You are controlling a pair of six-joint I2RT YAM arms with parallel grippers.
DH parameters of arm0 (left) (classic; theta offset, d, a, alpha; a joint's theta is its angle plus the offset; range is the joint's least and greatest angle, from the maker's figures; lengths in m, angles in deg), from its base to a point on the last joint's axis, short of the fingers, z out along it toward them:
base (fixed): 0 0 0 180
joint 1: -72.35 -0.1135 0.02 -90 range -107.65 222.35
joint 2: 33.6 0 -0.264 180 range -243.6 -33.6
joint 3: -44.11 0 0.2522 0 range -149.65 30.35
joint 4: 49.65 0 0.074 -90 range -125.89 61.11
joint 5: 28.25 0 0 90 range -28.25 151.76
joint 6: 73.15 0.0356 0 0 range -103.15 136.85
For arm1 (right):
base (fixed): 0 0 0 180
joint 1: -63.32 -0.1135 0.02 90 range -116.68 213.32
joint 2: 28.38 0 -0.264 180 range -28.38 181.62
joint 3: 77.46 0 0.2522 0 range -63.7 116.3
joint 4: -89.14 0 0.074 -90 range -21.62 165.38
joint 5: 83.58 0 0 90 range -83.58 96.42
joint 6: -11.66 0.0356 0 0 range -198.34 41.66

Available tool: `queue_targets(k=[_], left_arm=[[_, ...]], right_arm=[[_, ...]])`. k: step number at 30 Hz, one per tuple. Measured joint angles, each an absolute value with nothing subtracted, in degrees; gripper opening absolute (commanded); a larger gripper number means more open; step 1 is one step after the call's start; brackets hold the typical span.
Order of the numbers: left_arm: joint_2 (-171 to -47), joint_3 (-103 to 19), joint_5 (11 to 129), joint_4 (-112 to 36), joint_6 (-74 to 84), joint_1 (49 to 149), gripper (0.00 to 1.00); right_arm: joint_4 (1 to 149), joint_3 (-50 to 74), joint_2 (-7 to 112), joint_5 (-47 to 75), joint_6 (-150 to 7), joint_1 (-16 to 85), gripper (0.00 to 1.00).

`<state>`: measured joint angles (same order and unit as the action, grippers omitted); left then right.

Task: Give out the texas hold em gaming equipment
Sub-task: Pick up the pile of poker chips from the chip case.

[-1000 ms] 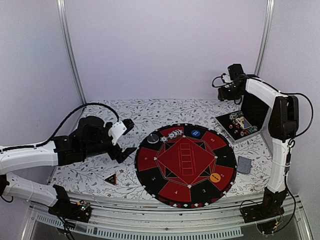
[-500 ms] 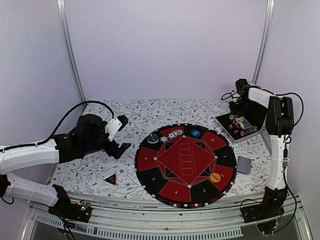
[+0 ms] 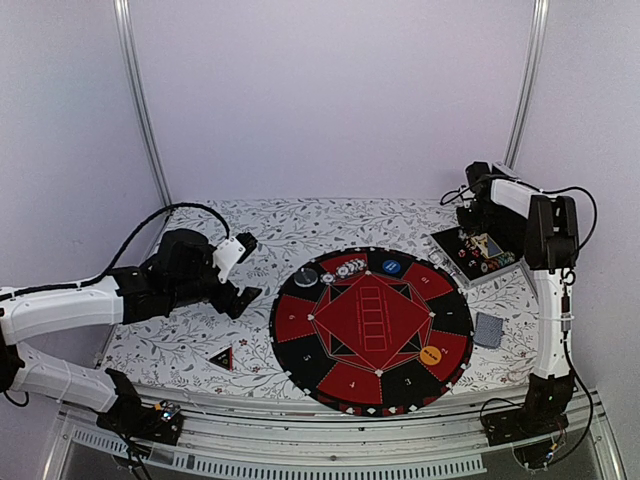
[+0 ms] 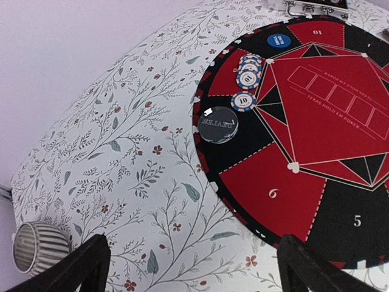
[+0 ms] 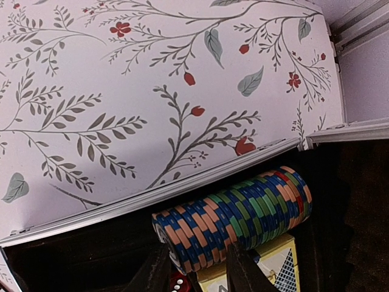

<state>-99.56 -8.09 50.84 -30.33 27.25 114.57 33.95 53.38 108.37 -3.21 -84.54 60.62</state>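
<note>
Distribution looks barely begun: the round mat carries only a dark dealer disc, a few poker chips, a blue disc and an orange disc. The black-red triangle and the card deck lie on the counter off its edges. The right end effector reaches into the open case, narrowed around a row of chips, though whether it pinches them I cannot tell. The left end effector hovers spread wide and empty.

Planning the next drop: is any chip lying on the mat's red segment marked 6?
No, segment 6 is bare; the chips lie beyond the dark disc.
</note>
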Motion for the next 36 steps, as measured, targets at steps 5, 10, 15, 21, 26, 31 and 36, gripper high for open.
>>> queue_targets(k=[5,10,15,21,26,31,36], left_arm=[[-99.53,-8.09,51.21,-30.3,27.25,114.54,0.98],[-99.56,-8.09,52.02,-30.3,27.27,114.54,0.98],[-99.56,-8.09,52.56,-30.3,27.25,114.54,0.98],[-99.56,-8.09,54.25,-30.22,27.05,114.54,0.98],[-99.58,-8.09,55.19,-30.13,27.03,114.54,0.98],[-99.64,-8.09,55.93,-29.84,27.03,114.52,0.98],[-99.69,-8.09,56.43,-29.39,27.0,114.52,0.98]], right_arm=[[33.92,53.4,108.67,-6.0,-85.57,59.2,0.32],[33.79,53.4,108.74,-8.65,-86.55,57.51,0.32],[34.73,53.4,108.74,-10.42,-86.88,55.74,0.33],[36.74,53.4,109.99,-13.83,-88.06,54.63,0.32],[38.06,53.42,110.47,-17.81,-89.46,54.58,0.33],[38.36,53.38,110.8,-21.7,-90.48,54.82,0.33],[38.27,53.36,110.88,-21.2,-91.25,55.09,0.35]])
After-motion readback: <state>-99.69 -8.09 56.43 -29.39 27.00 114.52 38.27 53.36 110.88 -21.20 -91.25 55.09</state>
